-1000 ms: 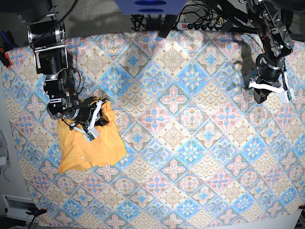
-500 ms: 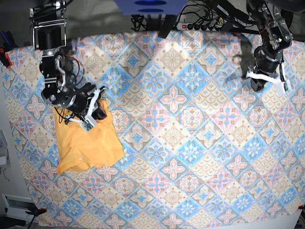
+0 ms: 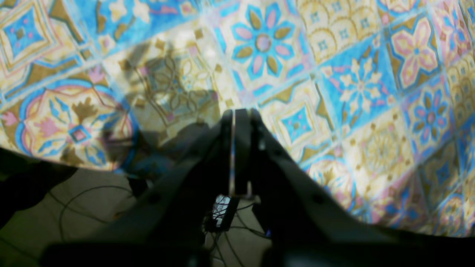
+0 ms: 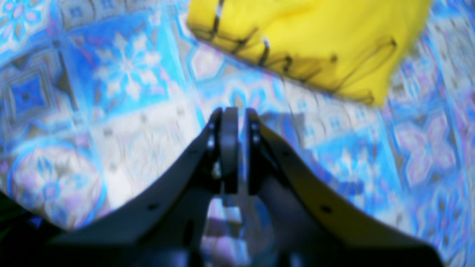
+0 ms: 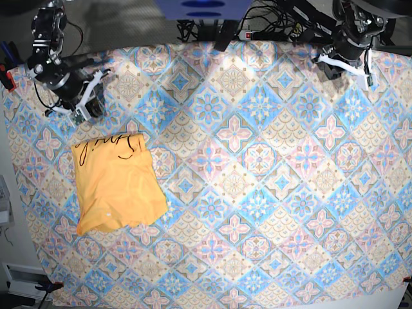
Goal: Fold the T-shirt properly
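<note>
Base view, reading from its left side across: the right gripper hangs just beyond the far edge of the T-shirt, clear of the cloth, its jaws drawn nearly together and holding nothing; the right wrist view shows only a thin slit between the fingers and the yellow cloth lying ahead of them. The T-shirt lies as a compact yellow-orange packet, roughly rectangular, on the tablecloth, with its dark scrawled print showing along the edge nearest that gripper and a small white tag on the nearer part. Well away from the T-shirt, at the opposite far corner of the tablecloth, the left gripper is up off the surface, clenched tight on nothing, as its own wrist view confirms. To my eye the folding itself looks finished or close to it, and both arms seem to be pulling clear; anything more would be a matter of squaring the slightly ragged near corner. No brand or writing can be read; the tag is too small to make out.
</note>
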Action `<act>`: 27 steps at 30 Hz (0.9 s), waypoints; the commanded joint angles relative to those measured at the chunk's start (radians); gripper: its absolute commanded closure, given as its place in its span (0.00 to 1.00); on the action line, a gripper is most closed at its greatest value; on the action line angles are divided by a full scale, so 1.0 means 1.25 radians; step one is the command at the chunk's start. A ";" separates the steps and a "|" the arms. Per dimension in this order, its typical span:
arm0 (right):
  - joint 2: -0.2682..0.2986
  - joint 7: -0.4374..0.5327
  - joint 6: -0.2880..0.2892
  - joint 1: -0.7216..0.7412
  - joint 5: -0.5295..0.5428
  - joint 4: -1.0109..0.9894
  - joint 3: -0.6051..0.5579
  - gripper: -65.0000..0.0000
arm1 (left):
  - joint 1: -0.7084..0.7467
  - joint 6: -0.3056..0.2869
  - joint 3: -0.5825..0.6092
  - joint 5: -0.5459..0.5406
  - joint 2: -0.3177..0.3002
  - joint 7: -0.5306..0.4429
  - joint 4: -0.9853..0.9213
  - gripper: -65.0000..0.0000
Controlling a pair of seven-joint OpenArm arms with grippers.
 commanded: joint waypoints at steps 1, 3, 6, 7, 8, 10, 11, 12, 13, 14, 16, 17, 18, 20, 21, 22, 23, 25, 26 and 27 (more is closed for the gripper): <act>0.008 0.012 0.002 -0.029 0.013 0.022 0.018 0.95 | 0.023 -0.002 -0.006 0.000 -0.004 -0.008 0.014 1.00; 0.008 0.012 0.002 -0.074 0.013 0.035 0.040 0.95 | 0.044 -0.002 -0.008 0.000 0.004 -0.008 0.014 1.00; 0.008 0.012 0.002 -0.122 0.013 0.040 0.058 0.95 | 0.075 -0.002 -0.007 0.000 0.006 -0.008 0.014 1.00; 0.007 0.012 0.002 -0.139 0.013 0.040 0.067 0.95 | 0.086 -0.002 -0.007 0.000 0.006 -0.008 0.014 1.00; 0.005 0.012 0.002 -0.158 0.013 0.040 0.074 0.95 | 0.098 -0.002 -0.007 0.000 0.007 -0.008 0.014 1.00; -0.019 0.012 0.002 -0.189 0.013 0.040 0.091 0.95 | 0.118 -0.002 -0.007 0.000 0.008 -0.008 0.014 1.00; -0.027 0.012 0.002 -0.205 0.013 0.040 0.100 0.96 | 0.126 -0.002 -0.007 0.000 0.013 -0.008 0.014 1.00; -0.035 0.010 0.002 -0.223 0.013 0.036 0.106 0.97 | 0.136 -0.002 -0.007 0.000 0.017 -0.008 0.014 1.00; -0.037 0.010 0.002 -0.239 0.013 0.032 0.110 0.97 | 0.148 -0.002 -0.007 0.000 0.017 -0.008 0.014 1.00; -0.037 0.011 0.002 -0.258 0.013 0.031 0.110 0.97 | 0.161 -0.002 -0.006 0.000 0.017 -0.008 0.014 1.00; -0.037 0.011 0.002 -0.288 0.013 0.031 0.110 0.98 | 0.180 -0.002 0.009 0.006 0.022 -0.008 0.014 1.00; -0.037 0.011 0.002 -0.300 0.013 0.030 0.110 0.98 | 0.191 -0.002 0.018 0.008 0.022 -0.008 0.014 1.00; -0.037 0.011 0.002 -0.313 0.013 0.029 0.110 0.98 | 0.205 -0.002 0.027 0.008 0.022 -0.008 0.013 1.00; -0.037 0.010 0.002 -0.332 0.013 0.013 0.110 0.98 | 0.223 -0.002 0.043 0.011 0.022 -0.008 0.009 1.00; -0.037 0.010 0.002 -0.338 0.013 -0.002 0.107 0.98 | 0.232 -0.002 0.051 0.012 0.022 -0.008 0.008 1.00; -0.037 0.010 0.002 -0.344 0.013 -0.024 0.104 0.98 | 0.239 -0.002 0.059 0.018 0.022 -0.008 0.006 1.00; -0.037 0.011 0.002 -0.350 0.013 -0.050 0.104 0.98 | 0.243 -0.002 0.068 0.029 0.022 -0.008 0.000 1.00; -0.038 0.011 0.002 -0.355 0.013 -0.098 0.101 0.98 | 0.243 -0.002 0.086 0.056 0.019 -0.008 -0.018 1.00; -0.038 0.012 0.002 -0.355 0.013 -0.122 0.101 0.98 | 0.242 -0.002 0.092 0.072 0.019 -0.010 -0.033 1.00; -0.040 0.012 0.002 -0.355 0.013 -0.148 0.101 0.98 | 0.239 -0.002 0.096 0.085 0.019 -0.015 -0.051 1.00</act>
